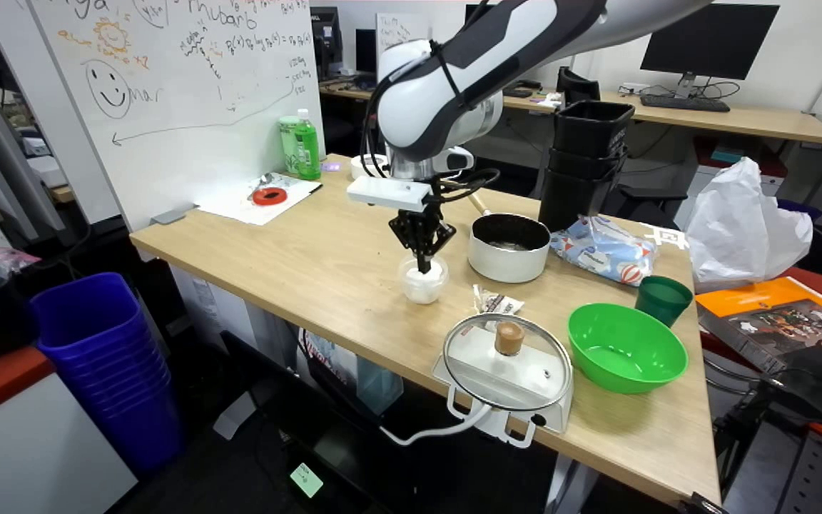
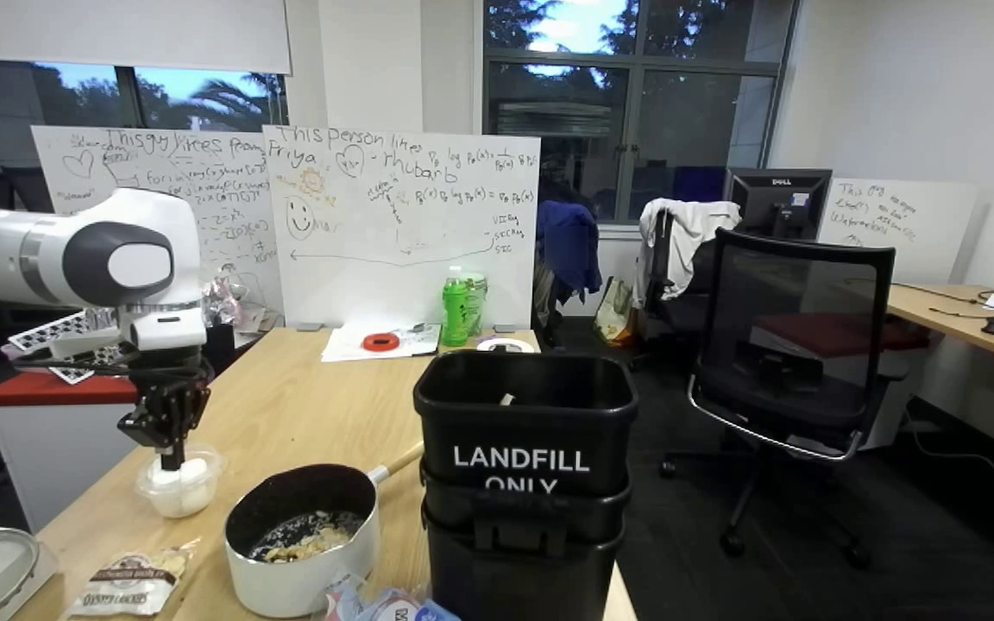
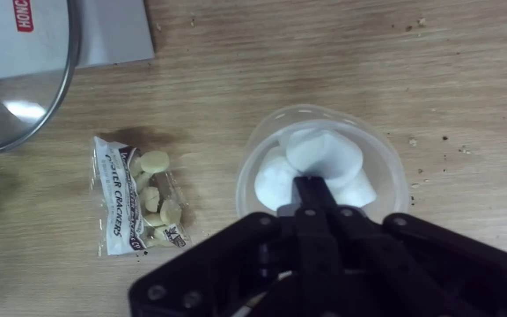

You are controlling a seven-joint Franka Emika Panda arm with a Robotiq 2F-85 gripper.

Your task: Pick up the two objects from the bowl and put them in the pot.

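Bowl (image 3: 387, 176): white pieces (image 3: 324, 154) | pot (image 2: 277, 588): pale bits (image 2: 314, 545) | gripper (image 3: 310, 181): jaws together at white pieces

1. gripper (image 1: 423, 267): pointing downward, fingers together, tips at the white contents (image 1: 423, 283) of the small bowl (image 1: 411, 293).
2. small bowl: translucent, standing on the wooden table (image 1: 297, 243).
3. pot (image 1: 507, 263): pale outside, dark inside, near the small bowl.
4. glass lid (image 1: 508, 375): wooden knob (image 1: 509, 338) uppermost, lying over a white appliance (image 1: 559, 415).
5. green bowl (image 1: 627, 360): just beside a dark green cup (image 1: 663, 300).
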